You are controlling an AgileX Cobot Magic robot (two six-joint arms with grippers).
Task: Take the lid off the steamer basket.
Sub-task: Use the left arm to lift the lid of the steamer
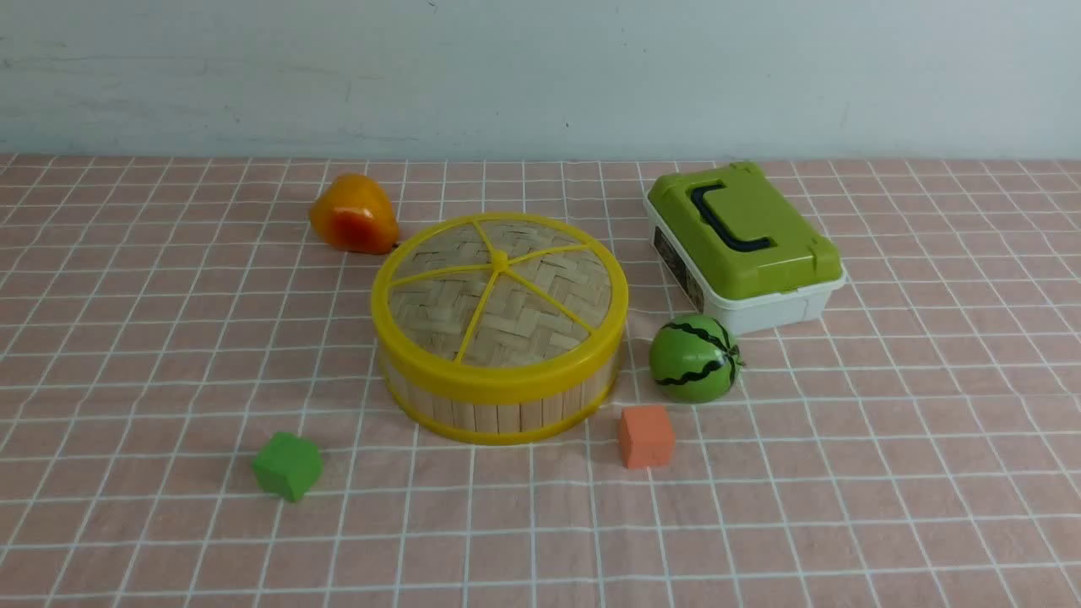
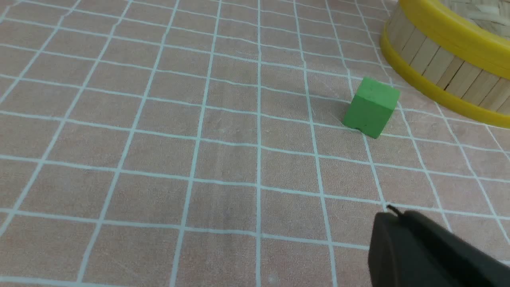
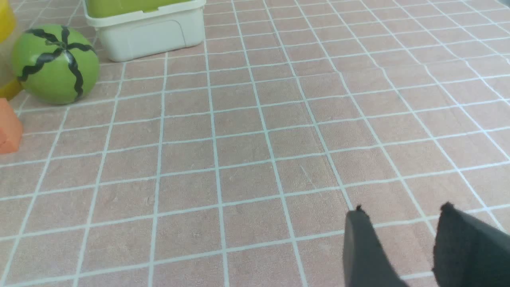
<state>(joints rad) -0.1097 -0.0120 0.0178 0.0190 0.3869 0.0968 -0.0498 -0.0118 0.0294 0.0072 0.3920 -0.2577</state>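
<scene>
The steamer basket (image 1: 498, 405) stands mid-table, pale slats between yellow rims. The lid (image 1: 498, 291), woven bamboo with yellow rim, spokes and centre knob, sits closed on it. No gripper shows in the front view. In the left wrist view my left gripper (image 2: 392, 215) is shut and empty, low over the cloth; the basket (image 2: 446, 67) lies well beyond it with an edge of the lid (image 2: 484, 10) showing. In the right wrist view my right gripper (image 3: 402, 211) is open and empty over bare cloth, far from the basket, of which only a yellow sliver (image 3: 6, 20) shows.
A green cube (image 1: 288, 464) (image 2: 371, 107) lies at the basket's front left, an orange cube (image 1: 645, 436) at its front right. A toy watermelon (image 1: 694, 358) (image 3: 55, 63) sits right of the basket, a white box with green lid (image 1: 743, 245) behind it. An orange pear (image 1: 353, 214) lies behind left.
</scene>
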